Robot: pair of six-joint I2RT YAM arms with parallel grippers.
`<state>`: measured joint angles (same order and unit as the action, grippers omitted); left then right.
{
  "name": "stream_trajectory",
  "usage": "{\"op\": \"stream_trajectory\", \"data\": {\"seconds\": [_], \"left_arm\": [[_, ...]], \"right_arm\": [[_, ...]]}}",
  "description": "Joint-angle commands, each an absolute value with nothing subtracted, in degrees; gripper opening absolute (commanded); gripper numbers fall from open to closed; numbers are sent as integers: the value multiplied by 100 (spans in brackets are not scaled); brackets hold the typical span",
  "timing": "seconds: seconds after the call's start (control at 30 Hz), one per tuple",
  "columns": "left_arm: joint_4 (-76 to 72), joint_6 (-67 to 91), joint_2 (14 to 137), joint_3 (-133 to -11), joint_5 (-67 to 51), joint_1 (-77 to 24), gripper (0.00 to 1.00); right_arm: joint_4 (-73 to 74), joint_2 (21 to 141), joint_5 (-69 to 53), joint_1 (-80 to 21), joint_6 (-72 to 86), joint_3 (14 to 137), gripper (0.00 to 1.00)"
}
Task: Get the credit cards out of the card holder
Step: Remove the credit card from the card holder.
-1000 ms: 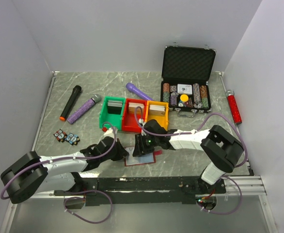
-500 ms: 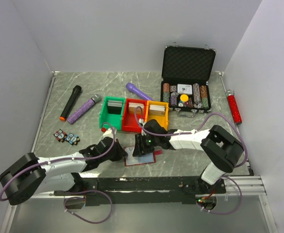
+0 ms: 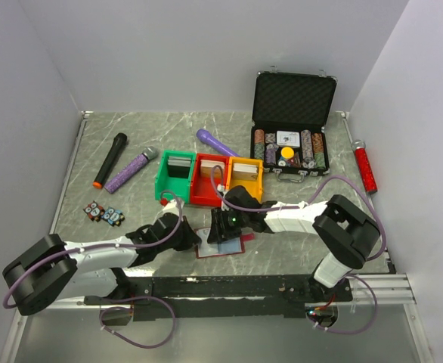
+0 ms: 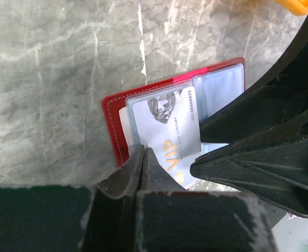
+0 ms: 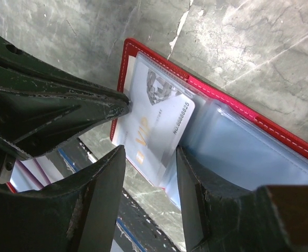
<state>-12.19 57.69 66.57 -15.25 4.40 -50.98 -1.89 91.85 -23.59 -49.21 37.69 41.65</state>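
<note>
top: card holder (image 3: 233, 248) open flat, 6 o'clock of red bin (image 3: 206, 181); left gripper (image 3: 195, 240) at its 9 o'clock, right gripper (image 3: 220, 231) over it.
left wrist: left jaws closed tight at edge of white card (image 4: 167, 128), hold unclear.
right wrist: right jaws half spread astride white card, clamping nothing.

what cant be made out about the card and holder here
Top view: holder mostly under the left gripper and right gripper.
Left wrist: card's lower end behind the left gripper; pinched or not, unclear.
Right wrist: holder's right page cut off by the frame edge; further cards unclear.
</note>
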Motion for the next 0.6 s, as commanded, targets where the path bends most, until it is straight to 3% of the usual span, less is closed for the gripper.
{"op": "stream_trajectory", "data": {"seconds": [0.0, 0.3, 0.57], "left_arm": [[-1371, 5660, 6820, -1582, 264, -5115, 1], [-1433, 5651, 7049, -1635, 220, -5115, 1], [-1433, 5660, 7128, -1644, 229, -5124, 1]], "right_arm": [[-448, 8965, -2417, -4834, 3893, 4034, 51], [-940, 8693, -2794, -4685, 4227, 3780, 50], [-1415, 8719, -3111, -4535, 4491, 3551, 43]]}}
